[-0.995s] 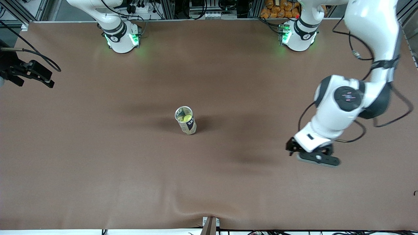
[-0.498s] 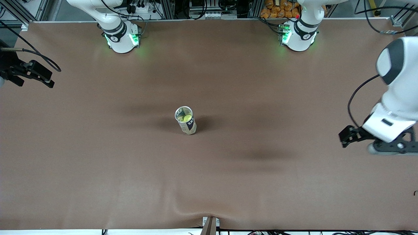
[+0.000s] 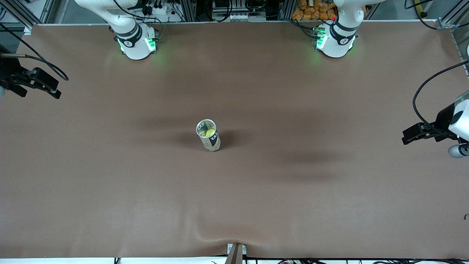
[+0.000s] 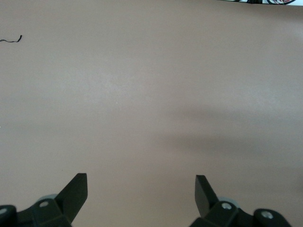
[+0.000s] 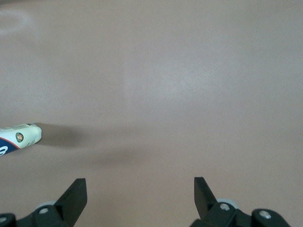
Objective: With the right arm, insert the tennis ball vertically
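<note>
A clear tennis ball can [image 3: 209, 140] with a dark label stands upright, open end up, at the middle of the brown table. A yellow-green tennis ball [image 3: 207, 132] sits inside it. My right gripper [image 5: 139, 185] is open and empty; its black hand [image 3: 22, 82] hangs over the table edge at the right arm's end, apart from the can. The can's end shows in the right wrist view [image 5: 21, 135]. My left gripper [image 4: 141, 183] is open and empty over bare table; its hand [image 3: 427, 132] shows at the left arm's end.
The two arm bases [image 3: 135, 42] [image 3: 334, 40] stand along the edge farthest from the front camera. A brown mat [image 3: 234, 190] covers the table. A loose black cable [image 3: 421, 99] loops at the left wrist.
The left arm has swung away from the middle toward its own end of the table, its hand now at the view's edge. The can, the ball and the right gripper have not moved.
</note>
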